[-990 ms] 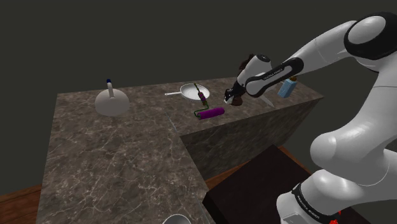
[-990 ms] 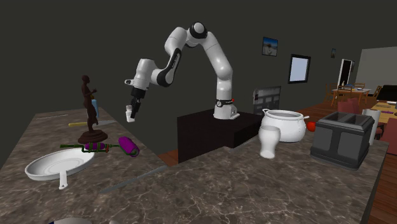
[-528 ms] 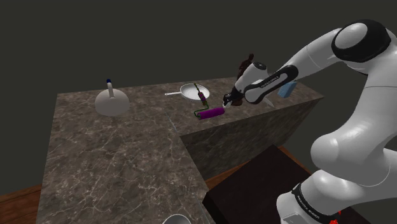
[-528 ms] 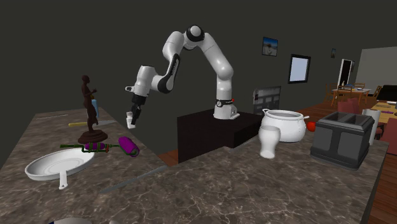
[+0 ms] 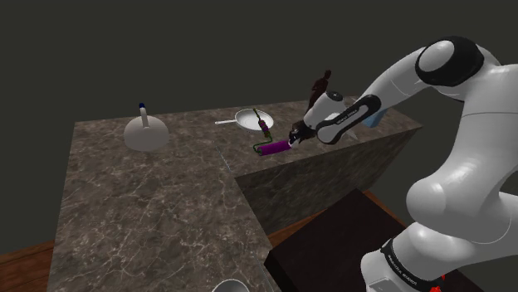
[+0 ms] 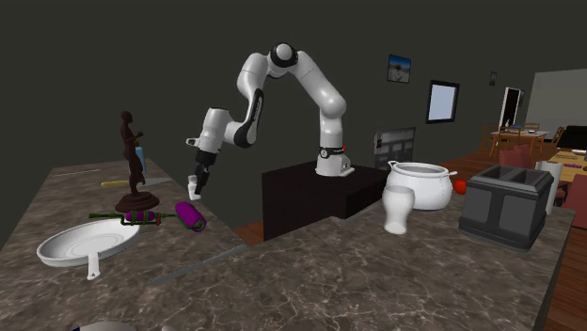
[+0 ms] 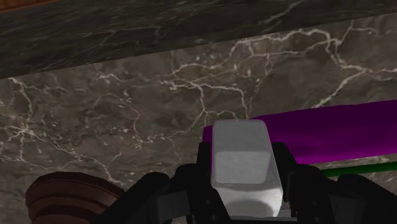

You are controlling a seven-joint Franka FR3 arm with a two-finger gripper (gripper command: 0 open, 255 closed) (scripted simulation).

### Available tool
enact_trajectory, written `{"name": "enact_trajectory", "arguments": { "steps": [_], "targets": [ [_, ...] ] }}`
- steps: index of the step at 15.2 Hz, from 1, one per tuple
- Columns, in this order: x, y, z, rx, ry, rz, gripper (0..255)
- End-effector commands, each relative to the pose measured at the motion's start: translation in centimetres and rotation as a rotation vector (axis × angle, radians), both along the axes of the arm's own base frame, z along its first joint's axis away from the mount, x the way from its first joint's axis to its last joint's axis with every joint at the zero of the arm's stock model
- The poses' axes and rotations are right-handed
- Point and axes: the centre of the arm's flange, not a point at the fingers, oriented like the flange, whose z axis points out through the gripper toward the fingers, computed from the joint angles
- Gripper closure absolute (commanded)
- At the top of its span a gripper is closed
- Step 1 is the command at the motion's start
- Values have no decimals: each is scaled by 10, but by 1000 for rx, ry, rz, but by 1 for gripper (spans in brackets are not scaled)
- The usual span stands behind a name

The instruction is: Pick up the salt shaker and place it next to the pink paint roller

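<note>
Dark veined marble tabletop (image 5: 149, 199), dim grey walls (image 5: 249, 50), brown wood floor (image 5: 25, 261) beyond; black fingers (image 7: 287, 172) pinch the white salt shaker (image 7: 242, 159) near the purple paint roller (image 7: 343, 130).

Dim, even light throughout; the bench (image 5: 149, 191) lies dark around the pincer (image 5: 295, 136), its pale veins barely lifting from the stone; the white arm (image 5: 465, 91) behind the pincer is the brightest thing, lit from above, its undersides shaded grey; the salt shaker (image 7: 243, 162) clasped between the fingers is greyer at its far end and paler nearer the hand; well away from the pincer a window (image 6: 441, 101) and a doorway (image 6: 512, 106) glow paler; outlines are crisp.
</note>
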Motion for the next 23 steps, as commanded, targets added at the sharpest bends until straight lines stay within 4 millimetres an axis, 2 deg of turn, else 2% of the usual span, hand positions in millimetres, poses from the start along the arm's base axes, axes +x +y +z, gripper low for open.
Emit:
{"name": "enact_trajectory", "arguments": {
  "steps": [1,9,17,18,23],
  "targets": [
    [-1,0,-10,0,0,0,255],
    [-1,0,-52,0,0,0,255],
    [-1,0,-52,0,0,0,255],
    [-1,0,-52,0,0,0,0],
    [-1,0,-52,0,0,0,0]
  ]
}}
